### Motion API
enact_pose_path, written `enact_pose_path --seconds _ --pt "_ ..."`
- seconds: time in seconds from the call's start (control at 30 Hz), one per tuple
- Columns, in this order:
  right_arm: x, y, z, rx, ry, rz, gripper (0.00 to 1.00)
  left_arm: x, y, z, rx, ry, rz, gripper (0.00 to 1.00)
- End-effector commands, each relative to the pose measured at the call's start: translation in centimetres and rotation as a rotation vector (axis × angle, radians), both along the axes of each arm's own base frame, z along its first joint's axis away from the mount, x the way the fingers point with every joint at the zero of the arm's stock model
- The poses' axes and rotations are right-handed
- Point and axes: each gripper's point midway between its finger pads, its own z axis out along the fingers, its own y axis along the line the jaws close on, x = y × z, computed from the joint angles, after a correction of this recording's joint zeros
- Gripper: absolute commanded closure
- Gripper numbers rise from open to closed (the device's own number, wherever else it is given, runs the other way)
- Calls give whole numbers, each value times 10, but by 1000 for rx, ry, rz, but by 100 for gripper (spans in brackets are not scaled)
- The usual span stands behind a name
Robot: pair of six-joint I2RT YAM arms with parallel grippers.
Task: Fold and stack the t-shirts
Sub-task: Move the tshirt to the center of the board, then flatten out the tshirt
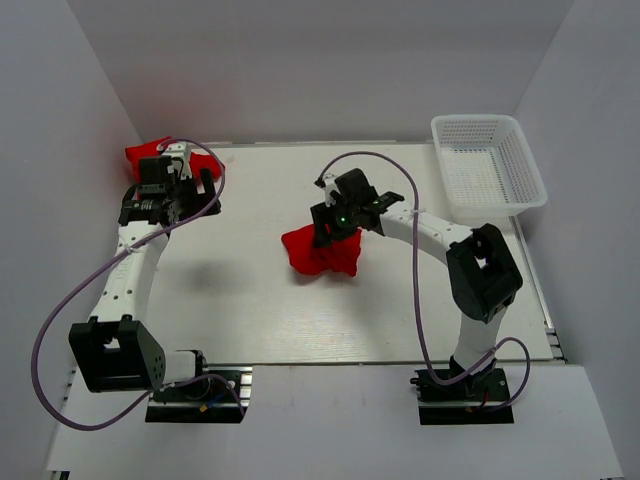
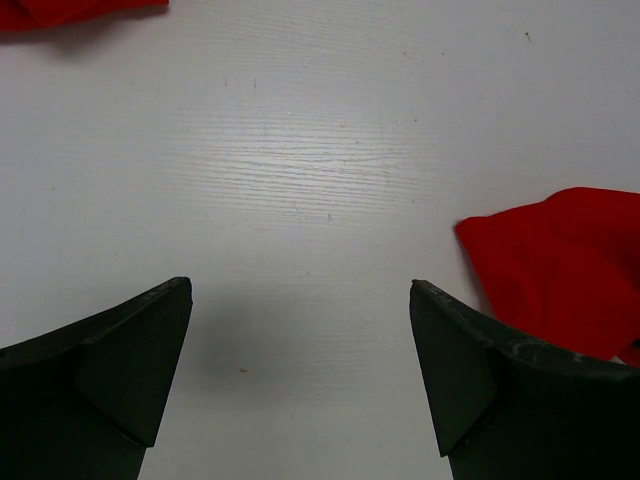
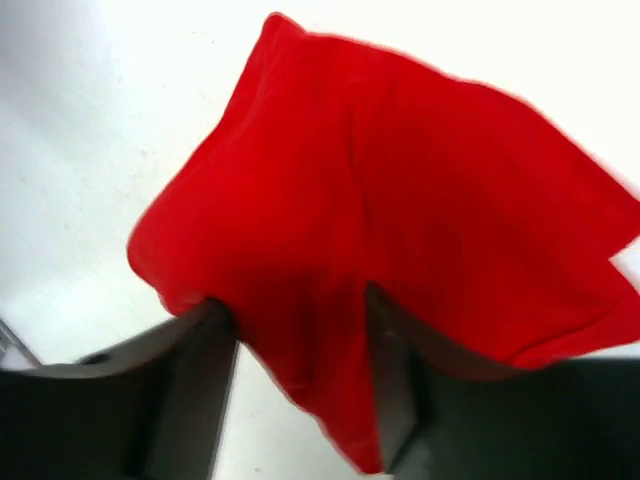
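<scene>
One red t-shirt (image 1: 320, 255) lies bunched in the middle of the table. My right gripper (image 1: 335, 225) is at its far edge. In the right wrist view this t-shirt (image 3: 400, 190) is blurred, and a fold of it hangs between the parted fingers of the right gripper (image 3: 300, 310), with table showing beside the left finger (image 3: 190, 370). The other red t-shirt (image 1: 145, 155) is crumpled in the back left corner. My left gripper (image 1: 200, 185) hovers next to it, open (image 2: 300, 290) over bare table, with red cloth (image 2: 560, 265) just past its right finger.
A white mesh basket (image 1: 490, 165) stands at the back right. White walls close in the table (image 1: 250, 300) on the left, back and right. Purple cables loop from both arms.
</scene>
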Motion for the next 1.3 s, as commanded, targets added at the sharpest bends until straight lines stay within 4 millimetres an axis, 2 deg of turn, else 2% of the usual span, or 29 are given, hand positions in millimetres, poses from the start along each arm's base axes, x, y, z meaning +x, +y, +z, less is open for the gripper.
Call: enact_pose_path --seconds 0.0,0.03,0.13,0.17,0.23,0.3,0.43,0.47,0.5,0.53,0.57,0.6,0.63,0.7,0.73,0.8,0.83,0.93,1.03,1.1,1.17,1.27 --pt "28 5 35 10 -115 -25 31 -3 0 3 7 -15 -17 0" --pt "33 2 39 7 -119 -56 18 -3 -2 4 -1 -15 -26 0" --pt "48 -16 41 -53 -173 -144 17 -4 -4 -3 -9 3 -35 0" --pt "51 -20 49 -50 -189 -161 15 -4 -6 -3 -16 3 -43 0" --pt "54 -30 48 -73 -183 -199 15 -5 -6 -7 -16 12 -43 0" --pt "56 -36 43 -61 -165 -225 15 -7 -6 -10 -17 21 -43 0" --pt "46 -47 10 -78 -54 -261 15 -9 -6 -12 -17 30 -43 0" --pt "45 -49 7 -74 -36 -280 15 -9 -6 -12 -17 30 -43 0" --pt "48 -51 14 -50 -46 -293 15 -9 -6 -12 -17 30 -43 0" --pt "40 -54 7 -46 -20 -290 15 -9 -8 -12 -23 30 -50 0" --pt "37 -51 11 -23 -18 -269 15 -9 -8 -13 -24 42 -50 0" --pt "36 -53 35 16 -61 -261 15 -9 -8 -13 -24 42 -50 0" --pt "24 -52 34 32 -45 -227 14 -11 -8 -14 -25 51 -49 0" --pt "21 -54 72 111 -141 -225 14 -11 -8 -15 -25 51 -49 0" --pt "12 -63 63 107 -117 -251 14 -9 -8 -13 -24 41 -50 0" --pt "7 -72 51 68 -86 -279 14 -8 -10 -16 -34 49 -60 0" --pt "5 -77 36 34 -55 -289 14 -8 -13 -15 -43 49 -70 0" --pt "1 -79 17 5 -1 -304 12 -7 -16 -13 -56 39 -87 0" --pt "9 -76 17 29 -21 -315 11 -6 -17 -15 -63 38 -81 0" --pt "14 -67 26 65 -51 -273 11 -6 -17 -17 -62 23 -81 0" --pt "18 -63 39 93 -79 -262 11 -9 -15 -7 -51 -19 -74 0" --pt "31 -60 75 148 -172 -276 11 -13 -13 -5 -43 -56 -68 0"
